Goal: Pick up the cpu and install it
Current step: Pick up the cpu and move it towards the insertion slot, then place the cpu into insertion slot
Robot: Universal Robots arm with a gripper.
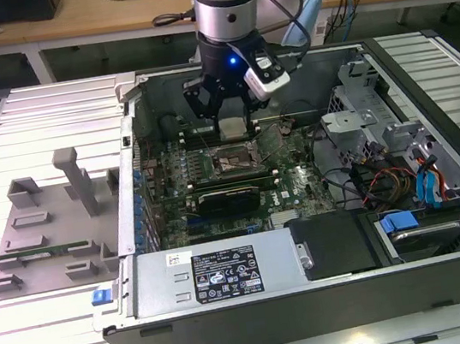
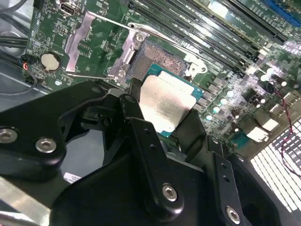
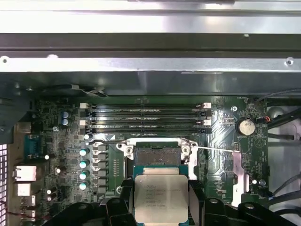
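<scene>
The cpu (image 1: 232,127), a flat square chip with a silvery top plate, hangs inside the open computer case (image 1: 319,306) with my gripper (image 1: 230,116) shut on two of its opposite edges. In both wrist views the cpu (image 2: 167,104) (image 3: 161,197) sits between the black fingers (image 2: 137,110) (image 3: 194,197). It is held a little above and just short of the open socket (image 2: 162,59) (image 3: 157,154) on the green motherboard (image 1: 302,187). The socket's load plate and lever (image 3: 216,149) are swung open. The chip's underside is hidden.
Memory slots (image 3: 146,117) run beside the socket, and a coin battery (image 3: 244,126) lies near the lever. The power supply (image 1: 219,273), a drive bay (image 1: 421,230) and loose cables (image 1: 378,180) fill the case. A grey fixture tray (image 1: 47,225) lies at the exterior view's left.
</scene>
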